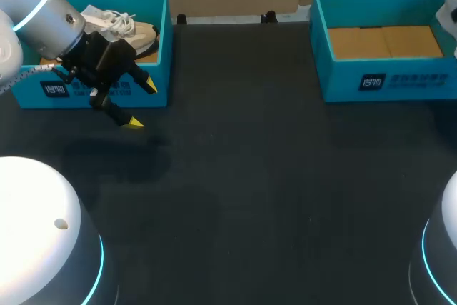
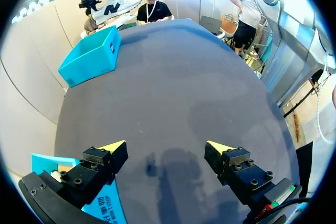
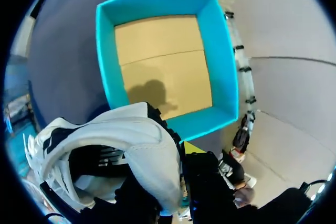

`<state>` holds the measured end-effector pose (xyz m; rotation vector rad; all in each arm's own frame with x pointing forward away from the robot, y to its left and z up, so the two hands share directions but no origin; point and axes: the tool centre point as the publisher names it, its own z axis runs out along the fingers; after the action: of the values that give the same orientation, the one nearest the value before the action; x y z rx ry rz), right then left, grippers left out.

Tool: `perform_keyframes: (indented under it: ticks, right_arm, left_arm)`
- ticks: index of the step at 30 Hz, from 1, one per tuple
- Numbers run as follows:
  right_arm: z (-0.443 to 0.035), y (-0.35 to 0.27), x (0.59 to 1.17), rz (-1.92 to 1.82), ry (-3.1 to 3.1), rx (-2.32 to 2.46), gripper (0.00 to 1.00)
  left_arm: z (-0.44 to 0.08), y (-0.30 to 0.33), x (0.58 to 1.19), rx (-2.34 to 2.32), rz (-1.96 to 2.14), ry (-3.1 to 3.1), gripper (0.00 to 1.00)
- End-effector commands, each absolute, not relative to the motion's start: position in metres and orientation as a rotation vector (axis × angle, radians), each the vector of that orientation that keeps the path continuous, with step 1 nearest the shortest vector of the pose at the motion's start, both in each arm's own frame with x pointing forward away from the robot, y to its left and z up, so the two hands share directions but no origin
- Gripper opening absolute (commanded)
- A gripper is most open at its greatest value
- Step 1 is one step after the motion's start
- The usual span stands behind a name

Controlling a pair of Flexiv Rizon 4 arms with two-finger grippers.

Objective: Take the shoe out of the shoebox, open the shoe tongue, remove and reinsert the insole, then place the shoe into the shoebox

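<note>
My right gripper [image 3: 181,153] is shut on a white shoe [image 3: 126,145] with dark markings and holds it above the right blue shoebox [image 3: 107,51], whose cardboard floor is bare. The left wrist view shows that shoe [image 2: 113,8] hanging over the far shoebox [image 2: 92,56]. In the head view only an edge of my right arm [image 1: 450,5] shows beside the right shoebox [image 1: 385,80]. A second pale laced shoe [image 1: 121,25] lies in the left shoebox [image 1: 161,48]. My left gripper [image 1: 141,105] hangs open and empty in front of that box, over the black table [image 2: 173,87].
The two blue boxes stand at the table's back left and back right. Dark tabletop [image 1: 257,176] stretches between and in front of them. The round bases of my arms [image 1: 43,233] fill the front corners.
</note>
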<state>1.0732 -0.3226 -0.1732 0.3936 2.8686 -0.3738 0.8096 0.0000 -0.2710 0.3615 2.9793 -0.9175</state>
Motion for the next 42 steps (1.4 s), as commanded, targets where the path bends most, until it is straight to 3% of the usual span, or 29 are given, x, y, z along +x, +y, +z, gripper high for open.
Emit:
perform_keyframes:
  ticks: [1, 20, 42]
  right_arm:
    - [-0.173, -0.328, 1.072, -0.39, 2.826, 0.664, 0.0]
    - [-0.166, -0.344, 1.067, -0.216, 2.384, 1.716, 0.0]
    - [-0.159, -0.35, 1.036, -0.19, 1.826, 2.21, 0.0]
  left_arm:
    - [-0.271, 0.0, 0.809, 0.363, -0.913, 2.981, 1.0]
    - [-0.271, 0.0, 0.809, 0.363, -0.913, 2.981, 1.0]
    - [-0.271, 0.0, 0.809, 0.363, -0.913, 2.981, 1.0]
